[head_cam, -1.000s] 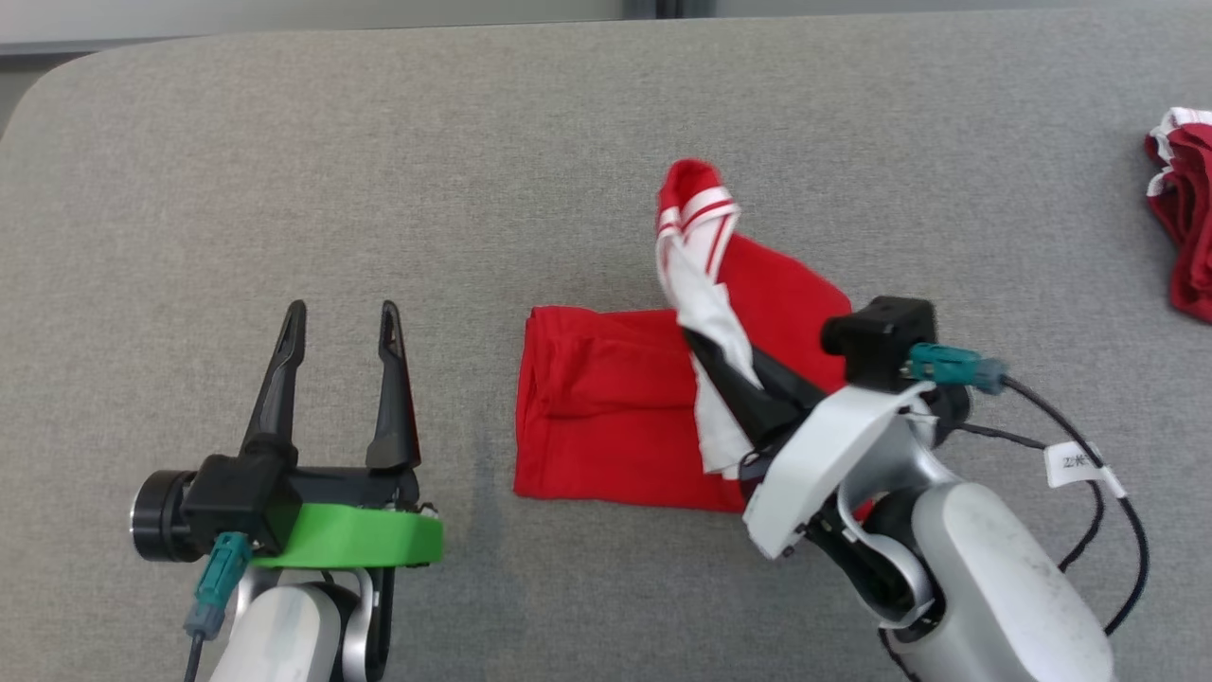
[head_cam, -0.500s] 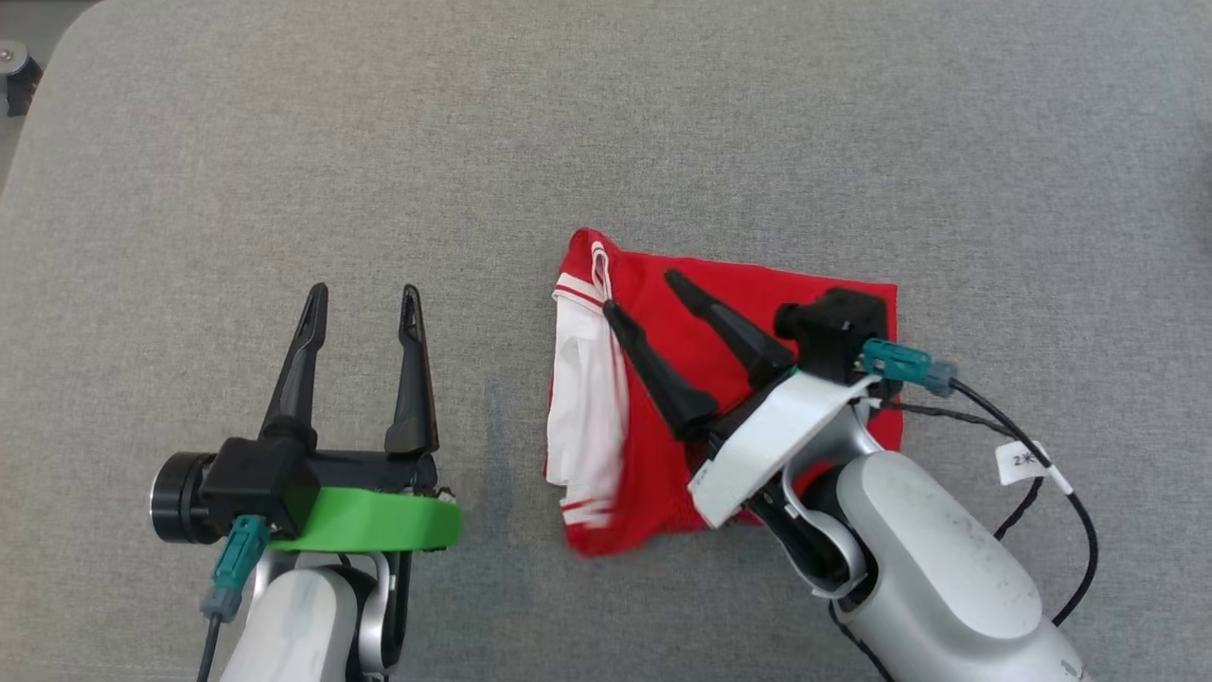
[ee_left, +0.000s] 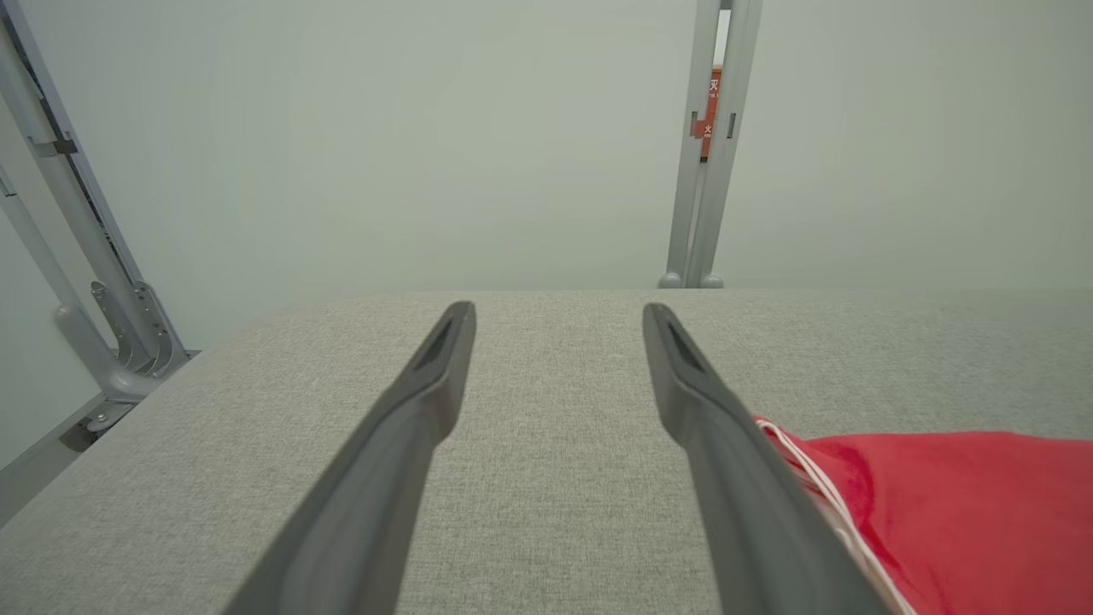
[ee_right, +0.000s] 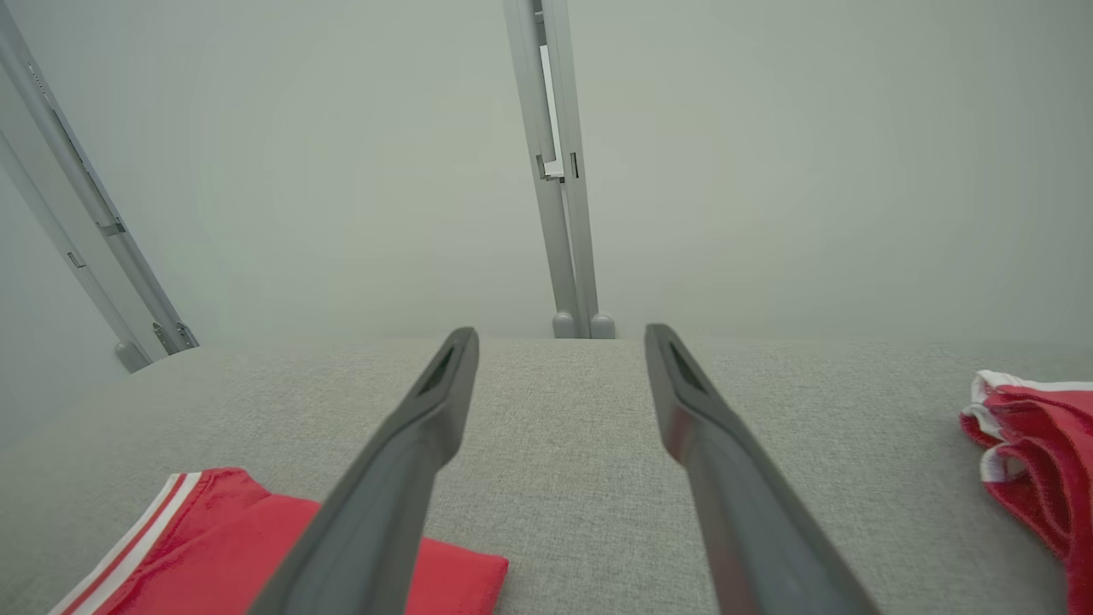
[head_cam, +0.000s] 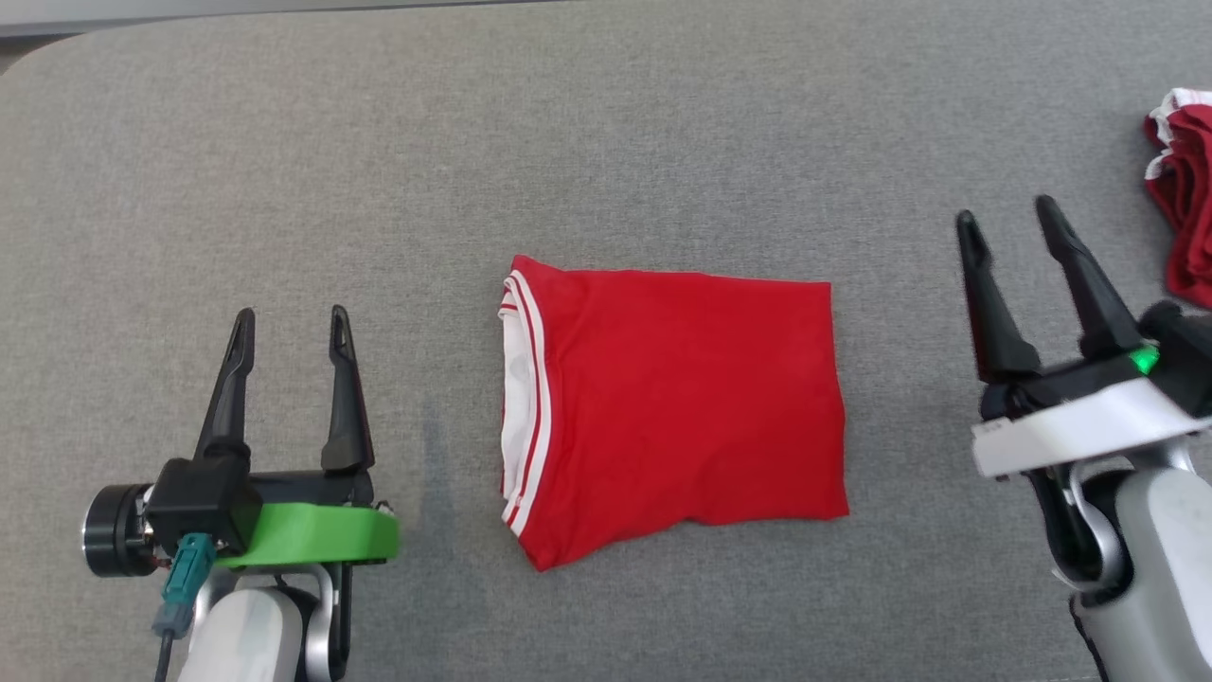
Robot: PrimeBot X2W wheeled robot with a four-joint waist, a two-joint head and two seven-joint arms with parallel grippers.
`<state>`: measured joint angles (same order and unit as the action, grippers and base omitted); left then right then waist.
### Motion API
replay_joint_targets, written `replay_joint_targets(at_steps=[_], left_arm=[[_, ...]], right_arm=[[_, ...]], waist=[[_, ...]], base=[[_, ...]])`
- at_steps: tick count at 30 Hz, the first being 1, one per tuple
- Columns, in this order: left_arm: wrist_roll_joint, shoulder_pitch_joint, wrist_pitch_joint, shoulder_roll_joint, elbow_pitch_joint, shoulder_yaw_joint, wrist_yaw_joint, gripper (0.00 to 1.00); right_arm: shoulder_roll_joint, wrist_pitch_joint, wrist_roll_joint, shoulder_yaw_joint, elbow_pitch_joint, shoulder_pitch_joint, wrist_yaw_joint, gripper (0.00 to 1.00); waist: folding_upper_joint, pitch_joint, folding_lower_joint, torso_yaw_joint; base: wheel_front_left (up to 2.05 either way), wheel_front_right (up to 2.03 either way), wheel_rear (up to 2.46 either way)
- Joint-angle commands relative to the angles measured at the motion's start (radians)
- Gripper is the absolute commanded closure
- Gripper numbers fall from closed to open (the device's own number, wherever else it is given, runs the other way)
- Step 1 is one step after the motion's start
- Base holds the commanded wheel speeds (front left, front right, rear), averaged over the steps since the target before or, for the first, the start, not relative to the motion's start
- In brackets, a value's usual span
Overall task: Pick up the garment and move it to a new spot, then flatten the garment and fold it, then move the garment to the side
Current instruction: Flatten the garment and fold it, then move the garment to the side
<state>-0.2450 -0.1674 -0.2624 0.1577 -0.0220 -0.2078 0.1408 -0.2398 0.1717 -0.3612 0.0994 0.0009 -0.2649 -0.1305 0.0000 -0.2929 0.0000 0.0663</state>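
The garment (head_cam: 677, 403) is red with white stripes along its left edge and lies folded into a flat rectangle at the middle of the grey table (head_cam: 606, 123). To its left my left gripper (head_cam: 289, 327) hovers open and empty, apart from the cloth. My right gripper (head_cam: 1006, 216) stands open to the right of the garment with nothing between its fingers. The garment's striped edge (ee_left: 939, 504) shows at the lower right of the left wrist view, past the open left gripper (ee_left: 558, 314). In the right wrist view the garment (ee_right: 213, 547) lies lower left of the open right gripper (ee_right: 559, 337).
Another red and white piece of clothing (head_cam: 1184, 208) lies bunched at the table's right edge, also in the right wrist view (ee_right: 1037, 453). Grey metal posts (ee_right: 564, 171) and a pale wall stand beyond the table's far edge.
My right gripper opened, let go of the garment's striped part and drew back to the right. The cloth now lies flat and folded. The head camera shifted too. My left gripper stayed open.
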Motion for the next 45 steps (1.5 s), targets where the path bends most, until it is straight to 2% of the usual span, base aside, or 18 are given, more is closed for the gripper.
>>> replay_joint_targets(at_steps=[1, 7, 21, 33, 45], left_arm=[[0.002, 0.019, -0.003, 0.013, -0.003, 0.008, 0.007, 0.00], [-0.001, 0.064, 0.001, 0.032, -0.024, 0.014, 0.009, 0.00], [-0.028, 0.177, 0.028, 0.039, -0.072, -0.010, 0.005, 0.00], [-0.044, 0.230, 0.045, 0.043, -0.089, -0.025, 0.008, 0.00], [-0.039, 0.223, 0.050, 0.058, -0.085, -0.033, 0.016, 0.00]], right_arm=[[-0.003, -0.006, 0.015, -0.031, -0.020, 0.044, 0.000, 0.00], [0.017, -0.052, 0.057, -0.125, -0.103, 0.191, 0.000, 0.00], [0.067, -0.130, 0.091, -0.132, -0.188, 0.384, 0.000, 0.00], [0.063, -0.151, 0.087, -0.134, -0.204, 0.433, 0.000, 0.00], [0.071, -0.160, 0.087, -0.145, -0.213, 0.444, 0.000, 0.00]], waist=[[0.0000, 0.030, 0.0000, -0.031], [0.0000, 0.091, 0.0000, -0.061], [0.0000, 0.236, 0.0000, -0.079], [0.0000, 0.291, 0.0000, -0.077], [0.0000, 0.292, 0.0000, -0.074]], base=[[0.00, 0.00, 0.00], [0.00, 0.00, 0.00], [0.00, 0.00, 0.00], [0.00, 0.00, 0.00], [0.00, 0.00, 0.00]])
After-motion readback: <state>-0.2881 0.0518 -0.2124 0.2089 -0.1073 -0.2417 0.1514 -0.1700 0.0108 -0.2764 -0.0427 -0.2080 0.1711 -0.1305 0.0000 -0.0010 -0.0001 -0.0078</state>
